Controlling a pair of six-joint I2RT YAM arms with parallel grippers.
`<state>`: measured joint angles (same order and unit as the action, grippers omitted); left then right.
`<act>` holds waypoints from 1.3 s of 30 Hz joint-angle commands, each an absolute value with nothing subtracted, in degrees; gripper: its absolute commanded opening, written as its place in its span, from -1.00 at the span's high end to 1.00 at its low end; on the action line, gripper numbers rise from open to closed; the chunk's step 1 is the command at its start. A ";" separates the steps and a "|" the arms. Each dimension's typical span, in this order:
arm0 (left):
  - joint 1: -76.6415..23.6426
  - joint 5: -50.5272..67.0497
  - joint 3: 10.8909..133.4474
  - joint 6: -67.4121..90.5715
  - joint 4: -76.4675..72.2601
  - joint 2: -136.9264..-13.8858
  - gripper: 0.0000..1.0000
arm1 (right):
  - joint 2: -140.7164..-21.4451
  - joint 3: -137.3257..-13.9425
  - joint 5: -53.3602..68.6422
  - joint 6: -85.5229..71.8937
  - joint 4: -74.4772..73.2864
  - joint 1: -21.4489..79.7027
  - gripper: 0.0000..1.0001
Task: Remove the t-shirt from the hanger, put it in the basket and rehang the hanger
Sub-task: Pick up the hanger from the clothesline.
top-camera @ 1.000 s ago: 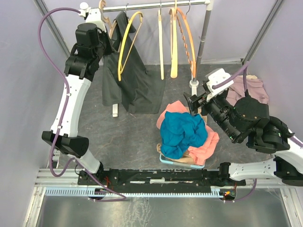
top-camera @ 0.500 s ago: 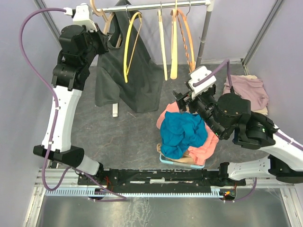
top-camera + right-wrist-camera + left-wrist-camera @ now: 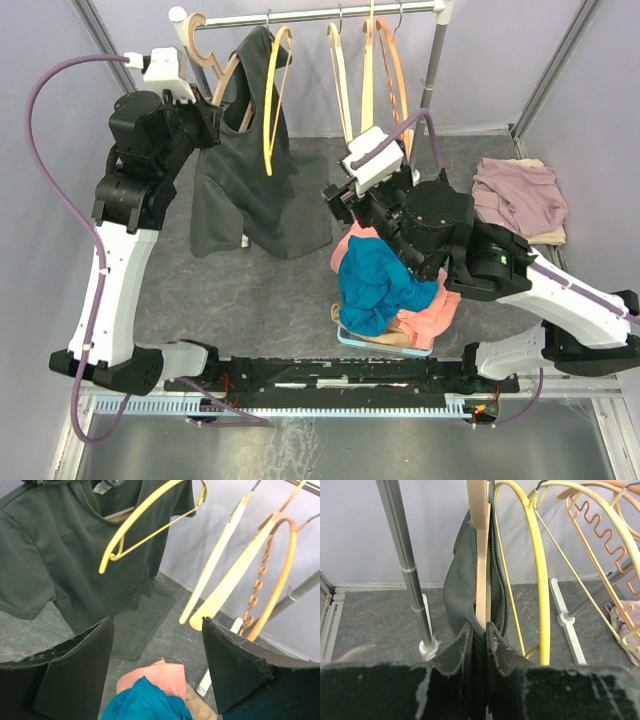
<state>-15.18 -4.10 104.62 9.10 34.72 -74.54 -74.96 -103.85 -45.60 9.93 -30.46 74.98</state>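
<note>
The clothes rack (image 3: 330,12) stands across the far side of the floor, its rail carrying several hangers. The dark t-shirt (image 3: 250,190) is the biggest thing by it: it hangs full length from its hanger, which the left gripper holds clear of the rail, its hem near the floor, and its shoulders are still draped over the wooden hanger (image 3: 480,555). So the main step looks undone; the shirt has to slide off the hanger's arms and come away.

Near the middle of the floor a pile of clothes (image 3: 385,280), blue on pink, sits heaped on a low tray. A bare yellow hanger (image 3: 270,100) dangles just in front of the shirt, touching or nearly touching the cloth.

The left gripper (image 3: 479,630) is pressed together on the wooden hanger at the shirt's shoulder, dark cloth bunched on either side of it. The right gripper (image 3: 156,630) is spread wide and holds nothing; it hovers above the pile, pointing toward the shirt's lower half, apart from it.
</note>
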 commanded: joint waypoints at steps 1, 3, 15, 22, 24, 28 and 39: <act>-15.03 -2.42 102.43 6.76 32.66 -67.86 0.95 | -77.77 -108.57 -42.10 9.73 -27.28 74.84 -0.56; -15.03 -2.32 101.19 6.46 33.57 -65.72 0.95 | -79.47 -109.94 -40.56 9.36 -27.02 74.75 -0.55; -15.03 1.05 97.81 8.65 40.88 -56.05 0.95 | -89.16 -118.83 -31.09 4.98 -25.56 72.84 -0.47; -15.04 5.92 93.02 12.30 43.16 -50.77 0.95 | -91.70 -119.78 -26.80 0.46 -22.77 68.41 -0.43; -15.03 6.79 91.60 13.00 43.25 -49.63 0.95 | -93.34 -121.17 -25.30 -0.22 -22.26 66.64 -0.43; -15.07 9.44 90.51 13.14 43.86 -48.64 0.95 | -97.24 -125.91 -22.06 -1.72 -23.29 64.25 -0.41; -15.05 14.77 90.06 11.72 43.09 -47.91 0.94 | -102.91 -131.20 -19.01 -4.78 -24.23 61.60 -0.23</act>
